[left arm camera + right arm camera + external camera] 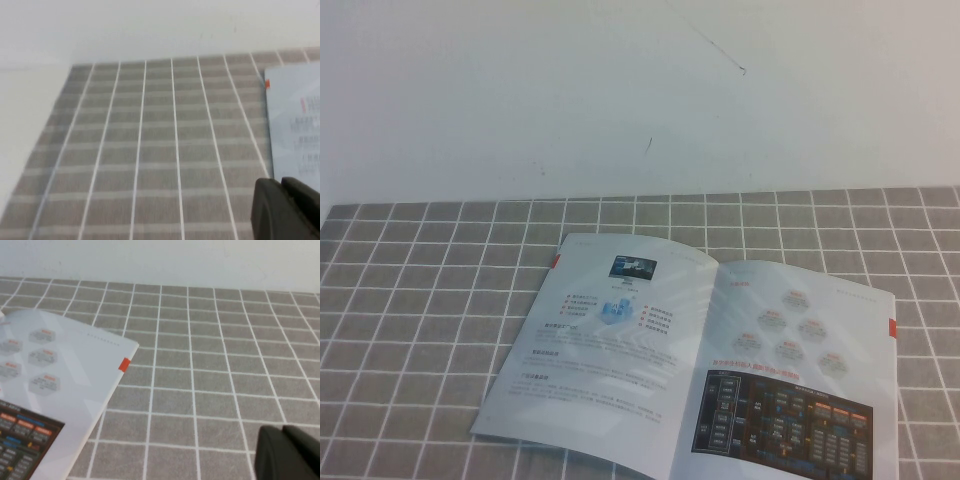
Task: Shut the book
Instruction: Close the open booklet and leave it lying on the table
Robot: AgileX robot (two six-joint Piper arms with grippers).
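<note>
A: Surface first?

B: Grey cloth (420,300), ruled in a white grid, spread flat across the table. Behind it a plain white wall (520,100), scored with a few thin dark marks (720,48).

A: And the book?

B: Book (700,350) lying open, flat on the cloth, toward the near edge and a little right of centre, turned slightly askew to the grid. Left page (610,340): a small photo up top, blue drawings and lines of print below. Right page (800,330): a ring of pale hexagons above a dark chart (780,420). A small red tab (892,328) on each outer edge. Near right corner cut off in the high view.

A: Left gripper?

B: Out of the high view altogether. Left gripper (282,205) seen only as a dark lump in its own wrist camera, hanging over bare cloth close by the left page's outer edge. Open or closed, cannot tell.

A: Right gripper?

B: Same on the other side: right gripper (287,452), a dark lump over bare cloth, near the right page's tabbed edge, not touching it. Open or closed, cannot tell either.
</note>
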